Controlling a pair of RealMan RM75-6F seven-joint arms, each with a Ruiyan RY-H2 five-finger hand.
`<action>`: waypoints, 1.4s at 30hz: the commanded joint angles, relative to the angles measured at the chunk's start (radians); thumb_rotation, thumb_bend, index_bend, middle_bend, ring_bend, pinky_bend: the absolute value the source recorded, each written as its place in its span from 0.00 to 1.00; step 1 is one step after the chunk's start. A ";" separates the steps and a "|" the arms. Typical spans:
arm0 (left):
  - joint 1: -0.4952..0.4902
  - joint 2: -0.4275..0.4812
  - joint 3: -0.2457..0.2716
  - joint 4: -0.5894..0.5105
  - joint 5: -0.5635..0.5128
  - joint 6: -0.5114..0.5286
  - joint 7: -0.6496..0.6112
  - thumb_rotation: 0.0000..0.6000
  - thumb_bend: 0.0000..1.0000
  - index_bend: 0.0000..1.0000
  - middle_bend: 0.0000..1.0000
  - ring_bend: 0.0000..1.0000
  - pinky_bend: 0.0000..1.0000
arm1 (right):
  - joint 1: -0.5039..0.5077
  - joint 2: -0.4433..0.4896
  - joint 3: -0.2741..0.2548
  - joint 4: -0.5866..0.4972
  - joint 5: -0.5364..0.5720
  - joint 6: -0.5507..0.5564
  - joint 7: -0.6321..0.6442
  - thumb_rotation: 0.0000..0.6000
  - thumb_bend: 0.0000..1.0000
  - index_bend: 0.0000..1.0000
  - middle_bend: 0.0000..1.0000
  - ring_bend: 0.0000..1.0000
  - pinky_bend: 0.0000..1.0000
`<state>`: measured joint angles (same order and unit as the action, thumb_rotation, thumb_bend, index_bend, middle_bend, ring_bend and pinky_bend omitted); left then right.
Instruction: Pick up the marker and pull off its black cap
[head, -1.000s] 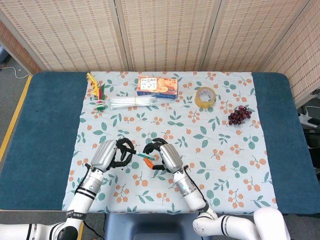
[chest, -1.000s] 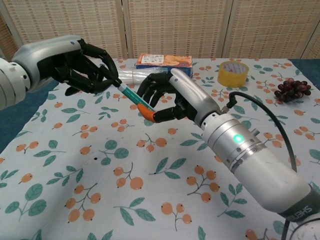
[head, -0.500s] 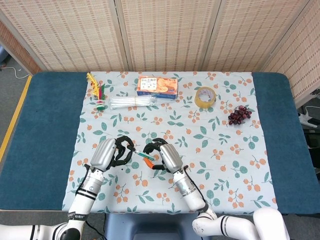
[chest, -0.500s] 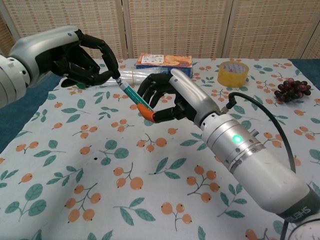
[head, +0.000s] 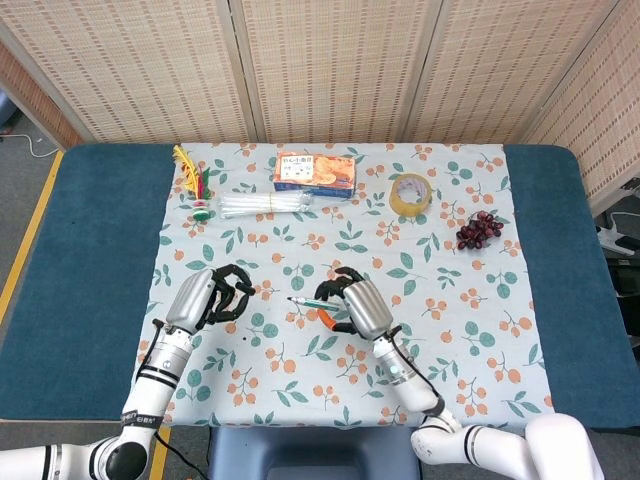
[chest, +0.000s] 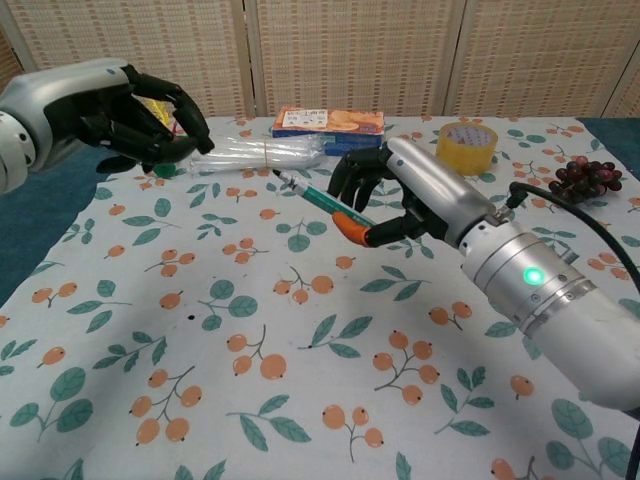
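Apart they go: since half a second back the two hands have split, the right robot hand (chest: 405, 195) swinging right with the marker (chest: 325, 199), whose bare tip now points left in the open. It grips the teal-and-white marker above the bench (head: 90, 260), mid-cloth. Over on the left, the left robot hand (chest: 130, 110) is curled tight, fingers closed in, and whether the black cap sits inside I cannot tell, near the white tube bundle (chest: 258, 156).
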<state>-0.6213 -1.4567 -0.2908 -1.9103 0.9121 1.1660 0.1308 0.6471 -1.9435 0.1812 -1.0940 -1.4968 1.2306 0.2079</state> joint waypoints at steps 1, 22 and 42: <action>-0.014 -0.028 0.058 0.100 -0.015 -0.036 0.057 1.00 0.66 0.80 0.91 0.70 0.92 | 0.000 0.043 -0.011 0.011 0.001 -0.030 -0.071 1.00 0.39 0.91 0.77 0.46 0.22; -0.022 -0.190 0.179 0.343 0.110 -0.075 0.157 1.00 0.47 0.08 0.21 0.55 0.90 | -0.020 0.097 -0.072 -0.060 0.108 -0.205 -0.434 1.00 0.38 0.06 0.21 0.07 0.06; 0.188 0.174 0.326 0.071 0.619 0.194 -0.039 1.00 0.40 0.00 0.00 0.02 0.53 | -0.352 0.762 -0.188 -0.798 0.010 0.231 -0.737 1.00 0.21 0.00 0.00 0.00 0.00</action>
<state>-0.5370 -1.3955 -0.0675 -1.8321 1.3239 1.2145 0.1601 0.4410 -1.3031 0.0763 -1.8294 -1.3994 1.2767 -0.4572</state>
